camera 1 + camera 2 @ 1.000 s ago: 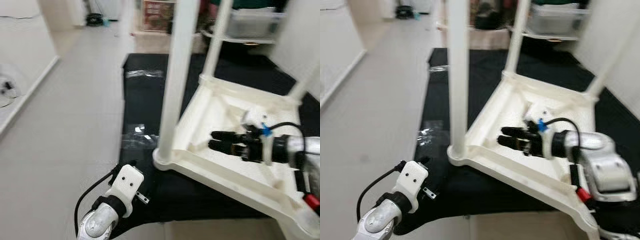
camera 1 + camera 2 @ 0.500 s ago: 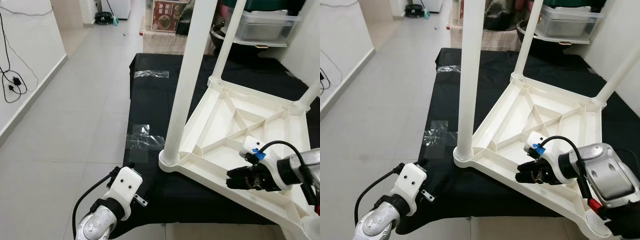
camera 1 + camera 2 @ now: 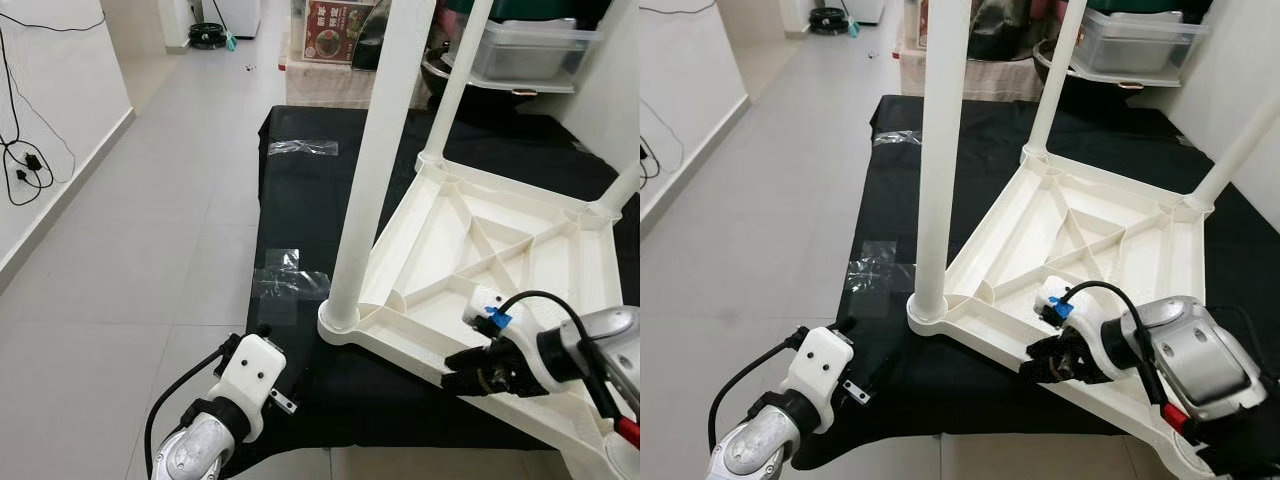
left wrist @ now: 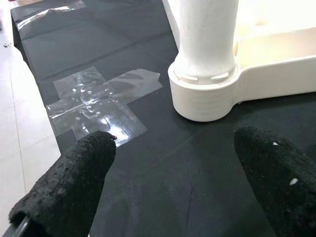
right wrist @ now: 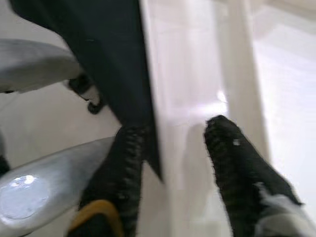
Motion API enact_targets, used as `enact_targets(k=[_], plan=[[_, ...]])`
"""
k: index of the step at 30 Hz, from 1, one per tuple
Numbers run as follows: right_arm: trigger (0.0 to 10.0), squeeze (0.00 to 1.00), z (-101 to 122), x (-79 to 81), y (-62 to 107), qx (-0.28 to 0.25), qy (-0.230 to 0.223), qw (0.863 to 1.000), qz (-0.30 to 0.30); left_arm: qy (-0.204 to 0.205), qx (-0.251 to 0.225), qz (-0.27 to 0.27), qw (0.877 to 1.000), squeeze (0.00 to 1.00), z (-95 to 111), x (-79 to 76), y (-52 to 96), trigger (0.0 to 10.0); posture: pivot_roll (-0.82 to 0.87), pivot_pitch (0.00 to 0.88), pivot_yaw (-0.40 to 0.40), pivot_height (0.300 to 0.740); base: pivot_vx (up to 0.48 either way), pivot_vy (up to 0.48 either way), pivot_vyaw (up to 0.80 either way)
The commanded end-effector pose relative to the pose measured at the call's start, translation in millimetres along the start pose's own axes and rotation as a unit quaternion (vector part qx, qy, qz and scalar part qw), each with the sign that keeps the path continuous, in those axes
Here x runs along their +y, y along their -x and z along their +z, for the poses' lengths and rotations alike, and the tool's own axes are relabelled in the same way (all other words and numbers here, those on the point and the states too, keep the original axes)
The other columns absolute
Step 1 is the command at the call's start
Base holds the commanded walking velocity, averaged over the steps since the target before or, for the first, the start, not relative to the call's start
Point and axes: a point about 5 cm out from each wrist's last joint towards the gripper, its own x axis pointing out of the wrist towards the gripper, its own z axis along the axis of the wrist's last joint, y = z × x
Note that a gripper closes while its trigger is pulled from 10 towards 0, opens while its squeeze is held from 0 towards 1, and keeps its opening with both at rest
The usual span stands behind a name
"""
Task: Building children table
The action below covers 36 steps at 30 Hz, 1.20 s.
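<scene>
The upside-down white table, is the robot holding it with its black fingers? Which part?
The right gripper has its fingers either side of the table's near edge rim, though a firm clamp cannot be told. The left gripper is open, holding nothing.

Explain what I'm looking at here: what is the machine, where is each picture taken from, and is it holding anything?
This is a humanoid robot with two silver arms ending in black two-fingered grippers. The two wide pictures come from a stereo camera on its head, looking down. A white plastic children's table lies upside down on a black mat, legs pointing up; clear tape is stuck to the mat. The other two pictures come from cameras on the wrists. The right gripper is at the table's near rim, one finger on either side of it, open. The left gripper is open too, holding nothing, low over the mat and facing the nearest table leg.
</scene>
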Motion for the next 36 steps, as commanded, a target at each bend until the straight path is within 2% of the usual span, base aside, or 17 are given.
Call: enact_targets(k=[1, 2, 3, 4, 5, 12, 14, 17, 21, 22, 23, 24, 25, 31, 33, 36], plan=[[10.0, 1.0, 0.7, -2.5, 0.0, -0.002, -0.005, 1.0, -0.012, 0.009, 0.006, -0.002, 1.0, 0.0, -1.2, -2.4, 1.1, 10.0, 0.0, 0.104, -0.083, 0.74, 0.0, 0.0, 0.0], [10.0, 1.0, 0.7, -2.5, 0.0, -0.002, -0.005, 1.0, -0.012, 0.009, 0.006, -0.002, 1.0, 0.0, -1.2, -2.4, 1.1, 10.0, 0.0, 0.104, -0.083, 0.74, 0.0, 0.0, 0.0], [10.0, 0.89, 0.2, -1.6, -1.1, 0.006, 0.002, 1.0, -0.014, 0.009, 0.006, -0.002, 1.0, 0.0, -1.4, -2.4, 1.2, 10.0, 0.0, 0.107, -0.078, 0.74, 0.0, 0.0, 0.0], [10.0, 0.89, 0.2, -1.6, -1.1, 0.006, 0.002, 1.0, -0.014, 0.009, 0.006, -0.002, 1.0, 0.0, -1.4, -2.4, 1.2, 10.0, 0.0, 0.107, -0.078, 0.74, 0.0, 0.0, 0.0], [10.0, 0.0, 1.2, 2.3, -2.7, 0.01, 0.009, 1.0, -0.008, 0.008, 0.007, -0.002, 1.0, 0.0, -1.3, -2.3, 1.2, 10.0, 0.0, 0.106, -0.083, 0.74, 0.0, 0.0, 0.0], [10.0, 0.0, -0.2, 17.9, -7.1, 0.033, 0.039, 0.998, 0.021, 0.008, 0.008, -0.001, 1.0, 0.0, -0.9, -2.4, 1.4, 10.0, 0.0, 0.101, -0.08, 0.74, 0.0, 0.0, 0.0], [10.0, 0.0, -2.1, 18.4, -9.4, 0.043, 0.045, 0.998, 0.017, 0.008, 0.008, -0.002, 1.0, 0.0, -0.8, -2.7, 1.4, 10.0, 0.0, 0.101, -0.081, 0.74, 0.0, 0.0, 0.0], [10.0, 0.0, -7.9, 16.1, -16.4, 0.08, 0.079, 0.994, -0.01, 0.009, 0.009, -0.002, 1.0, 0.0, -0.3, -3.2, 1.6, 10.0, 0.0, 0.098, -0.087, 0.74, 0.0, 0.0, 0.0], [9.8, 0.0, -10.4, 12.8, -20.2, 0.093, 0.093, 0.991, -0.026, 0.009, 0.008, -0.001, 1.0, 0.0, -0.1, -3.1, 1.7, 10.0, 0.01, 0.099, -0.089, 0.74, 0.0, 0.0, 0.0], [6.9, 0.0, -10.5, 9.7, -22.3, 0.098, 0.101, 0.989, -0.037, 0.008, 0.009, -0.001, 1.0, 0.0, -0.1, -3.1, 1.7, 10.0, 0.01, 0.099, -0.089, 0.74, 0.0, 0.0, 0.0], [3.4, 0.0, -9.6, 6.9, -23.5, 0.104, 0.116, 0.986, -0.051, 0.008, 0.009, -0.001, 1.0, 0.0, 0.0, -3.0, 1.6, 10.0, 0.01, 0.098, -0.091, 0.74, 0.0, 0.0, 0.0], [3.4, 0.0, -9.6, 6.9, -23.5, 0.104, 0.116, 0.986, -0.051, 0.008, 0.009, -0.001, 1.0, 0.0, 0.0, -3.0, 1.6, 10.0, 0.01, 0.098, -0.091, 0.74, 0.0, 0.0, 0.0], [0.0, 0.0, -7.6, 4.5, -24.7, 0.102, 0.125, 0.985, -0.063, 0.008, 0.009, -0.001, 1.0, 0.0, 0.1, -3.0, 1.7, 10.0, 0.01, 0.098, -0.091, 0.74, 0.0, 0.0, 0.0], [0.0, 0.0, -1.9, 0.8, -24.6, 0.093, 0.148, 0.981, -0.079, 0.008, 0.009, 0.0, 1.0, 0.0, 0.2, -2.9, 1.8, 10.0, 0.01, 0.099, -0.092, 0.74, 0.0, 0.0, 0.0], [0.0, 0.0, 4.0, -2.0, -25.3, 0.072, 0.163, 0.98, -0.086, 0.008, 0.009, 0.0, 1.0, 0.0, 0.2, -3.1, 1.9, 10.0, 0.01, 0.099, -0.092, 0.74, 0.0, 0.0, 0.0], [0.0, 0.0, 4.0, -2.0, -25.3, 0.072, 0.163, 0.98, -0.086, 0.008, 0.009, 0.0, 1.0, 0.0, 0.2, -3.1, 1.9, 10.0, 0.01, 0.099, -0.092, 0.74, 0.0, 0.0, 0.0]])
